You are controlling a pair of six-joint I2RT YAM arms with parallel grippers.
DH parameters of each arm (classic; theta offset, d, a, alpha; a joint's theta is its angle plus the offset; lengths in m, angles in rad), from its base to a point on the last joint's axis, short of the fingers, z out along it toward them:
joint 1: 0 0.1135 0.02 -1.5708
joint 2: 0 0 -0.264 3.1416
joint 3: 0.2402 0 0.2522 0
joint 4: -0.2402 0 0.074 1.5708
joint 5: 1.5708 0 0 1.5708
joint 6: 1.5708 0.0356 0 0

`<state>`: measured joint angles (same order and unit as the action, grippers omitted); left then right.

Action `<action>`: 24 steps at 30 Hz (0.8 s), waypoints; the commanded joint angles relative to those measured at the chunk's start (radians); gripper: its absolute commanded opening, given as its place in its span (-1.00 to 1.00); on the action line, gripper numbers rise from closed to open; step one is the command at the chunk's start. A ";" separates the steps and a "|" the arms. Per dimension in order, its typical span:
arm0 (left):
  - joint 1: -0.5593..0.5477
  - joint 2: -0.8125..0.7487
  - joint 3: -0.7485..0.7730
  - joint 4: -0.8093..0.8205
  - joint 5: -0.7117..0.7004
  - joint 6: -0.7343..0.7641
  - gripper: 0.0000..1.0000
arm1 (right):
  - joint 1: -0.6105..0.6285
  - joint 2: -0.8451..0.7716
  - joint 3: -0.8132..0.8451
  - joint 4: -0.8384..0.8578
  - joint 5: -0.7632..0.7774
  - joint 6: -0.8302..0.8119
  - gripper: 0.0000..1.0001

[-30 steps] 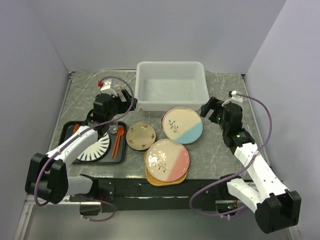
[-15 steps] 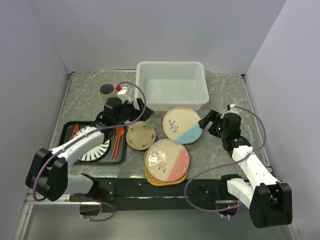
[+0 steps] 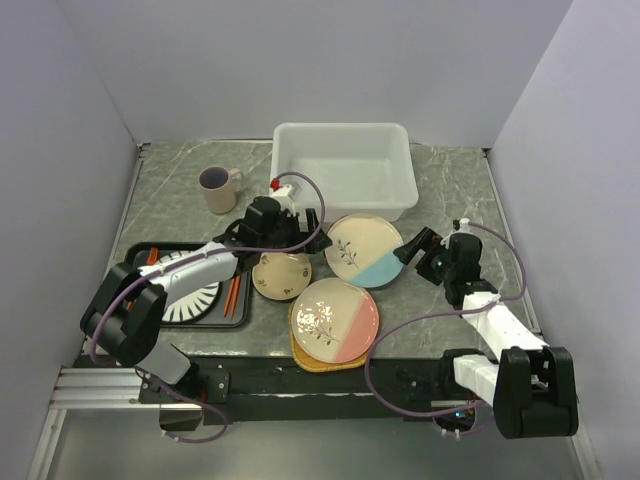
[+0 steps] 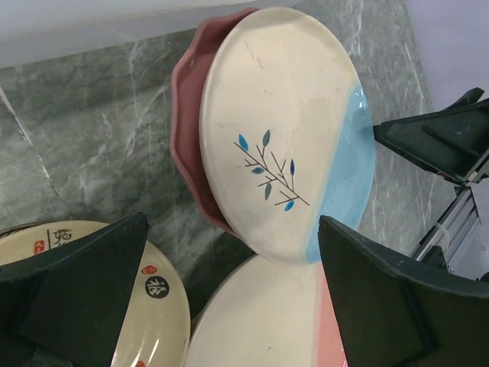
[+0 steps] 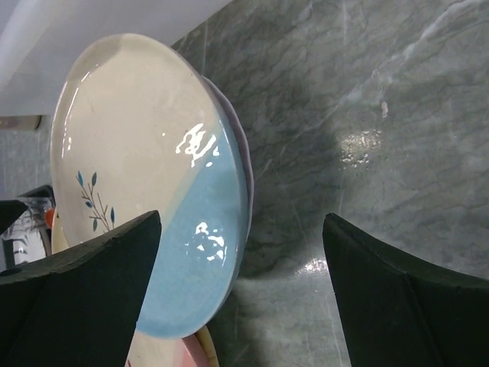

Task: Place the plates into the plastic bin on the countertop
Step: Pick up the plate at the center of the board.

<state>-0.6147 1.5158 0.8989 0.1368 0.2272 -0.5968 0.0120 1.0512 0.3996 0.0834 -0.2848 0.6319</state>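
the left gripper (image 3: 298,222) has been moved away from the mug (image 3: 217,188) and the right gripper (image 3: 414,249) lowered, both now beside the cream-and-blue plate (image 3: 364,250), jaws spread, nothing pinched; a pick-up seems to be prepared. the plate is still lying on a reddish, wavy-edged dish just before the plastic bin (image 3: 345,128), in which nothing is seen yet.

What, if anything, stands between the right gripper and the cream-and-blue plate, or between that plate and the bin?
Nothing visible. The right gripper is open at the right edge of the plate, with only countertop between. The bin sits just behind the plate.
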 commanded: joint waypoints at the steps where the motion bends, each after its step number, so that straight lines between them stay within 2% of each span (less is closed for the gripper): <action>1: -0.016 0.018 0.057 0.001 0.000 -0.005 0.99 | -0.033 0.032 -0.010 0.096 -0.057 0.020 0.81; 5: -0.026 0.032 0.074 -0.006 -0.012 0.003 0.99 | -0.040 0.053 -0.011 0.113 -0.068 0.025 0.71; 7: -0.028 0.041 0.075 -0.002 -0.014 0.002 0.99 | -0.044 0.067 -0.010 0.124 -0.076 0.026 0.58; 11: -0.033 0.069 0.093 -0.002 -0.019 -0.003 0.99 | -0.049 0.095 -0.012 0.150 -0.089 0.029 0.52; 15: -0.037 0.089 0.107 0.012 -0.011 -0.011 0.99 | -0.055 0.130 -0.013 0.191 -0.116 0.035 0.33; 24: -0.056 0.124 0.136 0.012 -0.012 -0.011 0.99 | -0.058 0.171 -0.022 0.234 -0.143 0.043 0.17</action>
<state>-0.6567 1.6348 0.9901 0.1226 0.2127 -0.5991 -0.0380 1.2152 0.3912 0.2562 -0.4057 0.6689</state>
